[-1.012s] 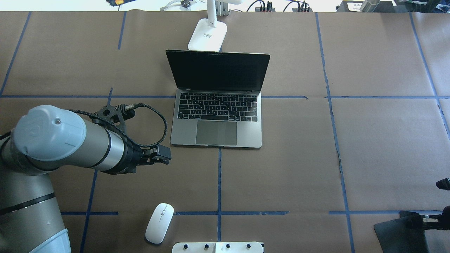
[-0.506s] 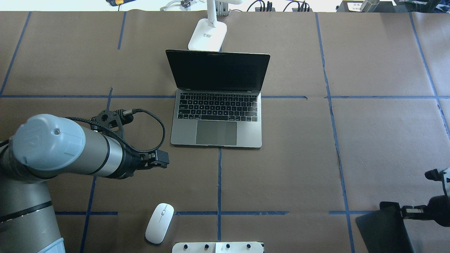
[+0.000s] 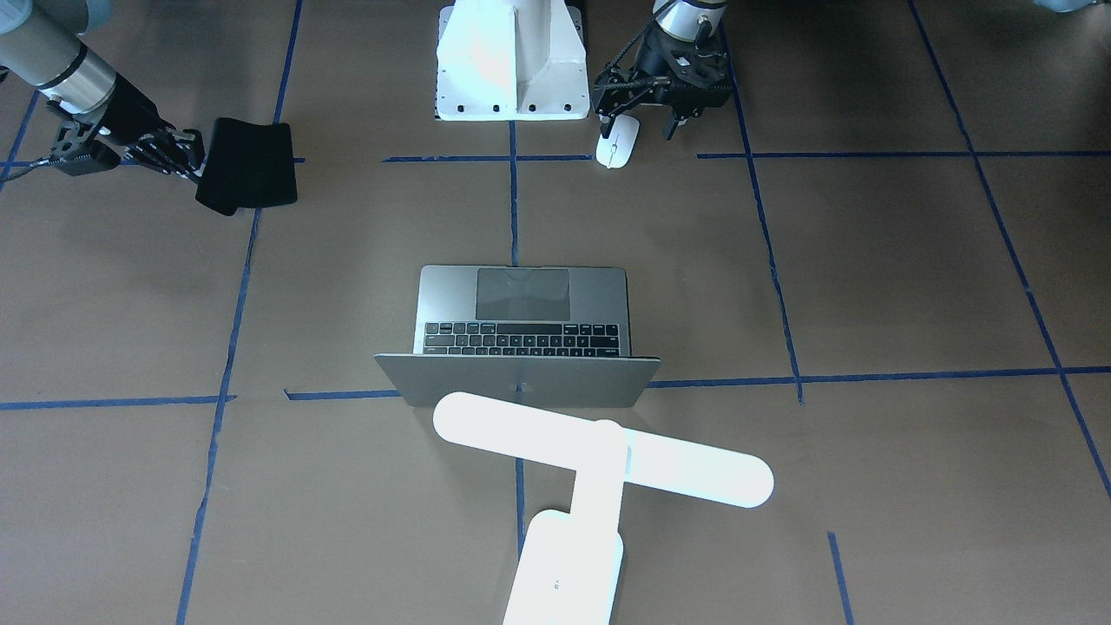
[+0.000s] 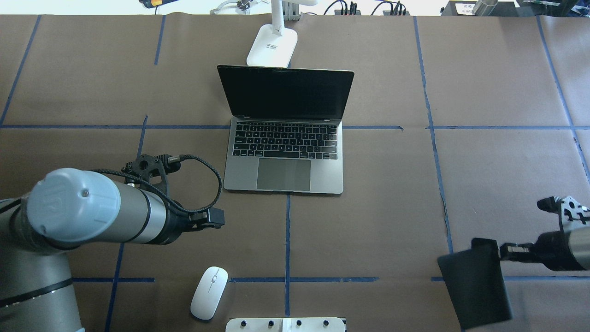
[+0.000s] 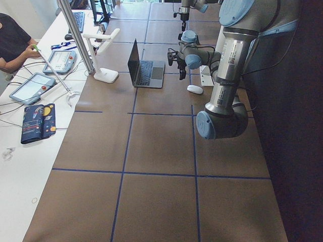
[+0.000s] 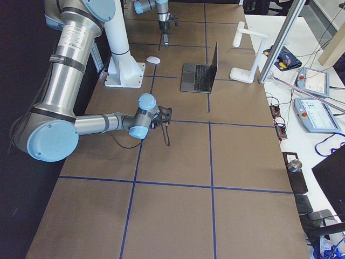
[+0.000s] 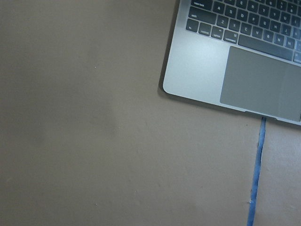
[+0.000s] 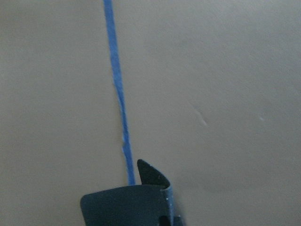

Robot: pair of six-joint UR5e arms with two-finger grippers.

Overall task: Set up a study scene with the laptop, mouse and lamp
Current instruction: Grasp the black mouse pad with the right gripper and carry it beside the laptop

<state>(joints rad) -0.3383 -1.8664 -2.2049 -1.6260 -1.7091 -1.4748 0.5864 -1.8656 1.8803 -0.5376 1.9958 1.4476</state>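
The grey laptop point(image 4: 283, 152) stands open at mid-table, its screen facing me; it also shows in the front view point(image 3: 525, 312). The white lamp point(image 4: 272, 46) stands behind it, with its bar head point(image 3: 603, 451) over the lid. The white mouse point(image 4: 209, 293) lies near the table's front edge, left of centre. My left gripper point(image 4: 219, 217) hovers open and empty between the laptop's near-left corner point(image 7: 171, 87) and the mouse point(image 3: 617, 141). My right gripper point(image 4: 503, 252) is shut on a black floppy mat point(image 4: 474, 286) and holds it off the table at the right point(image 3: 247, 165).
The white bolted pedestal point(image 4: 286, 325) sits at the near edge beside the mouse. Blue tape lines point(image 4: 287, 240) grid the brown table cover. A side bench with tablets point(image 5: 30, 88) and a seated person point(image 5: 10, 40) lies beyond the lamp.
My right gripper has carried the black mat further in over the table from the right edge. My left gripper has drawn back from the laptop toward the mouse.
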